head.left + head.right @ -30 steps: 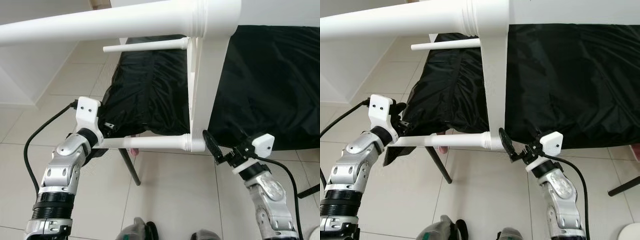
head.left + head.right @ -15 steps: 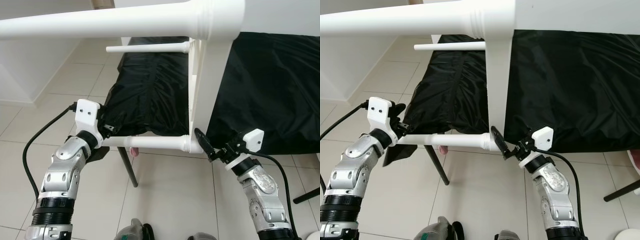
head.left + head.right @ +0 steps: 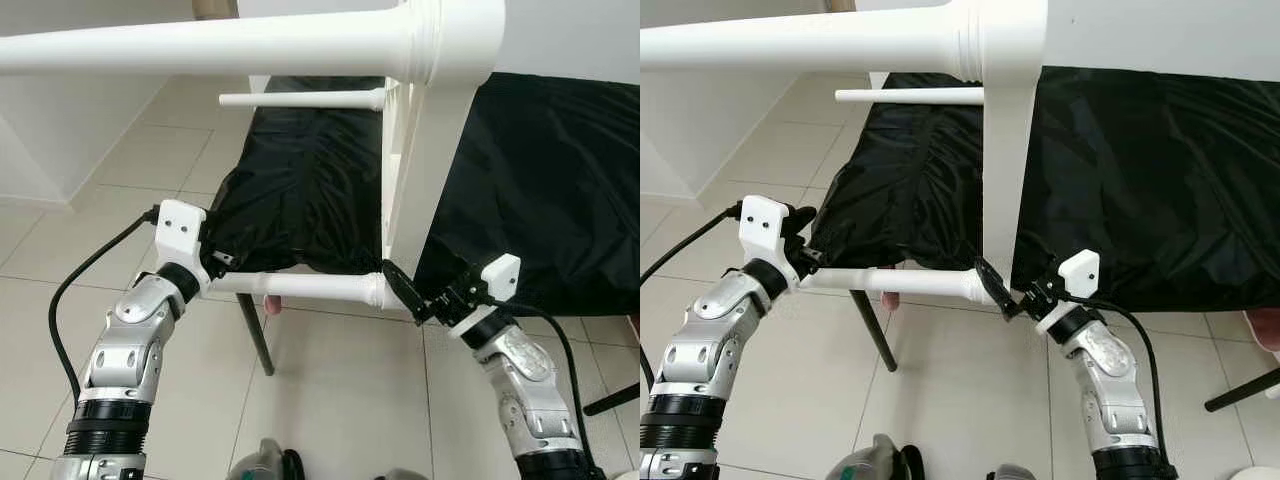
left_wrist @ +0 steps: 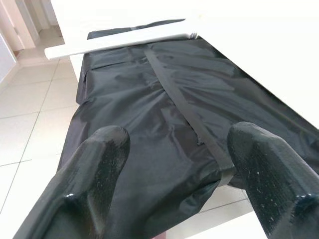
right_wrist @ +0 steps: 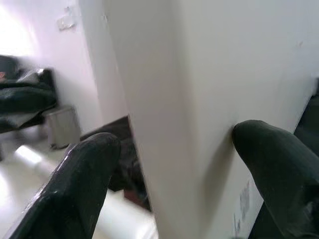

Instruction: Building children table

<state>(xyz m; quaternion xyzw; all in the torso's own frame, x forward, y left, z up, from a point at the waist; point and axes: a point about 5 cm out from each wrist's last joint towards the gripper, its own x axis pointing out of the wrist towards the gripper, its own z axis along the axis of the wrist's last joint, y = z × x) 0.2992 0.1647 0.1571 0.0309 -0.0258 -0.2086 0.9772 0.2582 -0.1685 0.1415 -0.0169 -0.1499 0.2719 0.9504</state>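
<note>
Left pincer open beside smooth white leg; right pincer straddling tabletop edge, fingers spread. Table rigid, slippery, awkward; hold near joint.

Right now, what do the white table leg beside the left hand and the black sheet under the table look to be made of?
The table leg looks like painted wood or moulded plastic: smooth, evenly white, round, with turned rings where it meets the top; I cannot tell which. The black sheet looks like thin synthetic cloth, perhaps nylon: it creases, shines faintly and carries a sewn strap. The left hand is open beside the leg's end.
</note>
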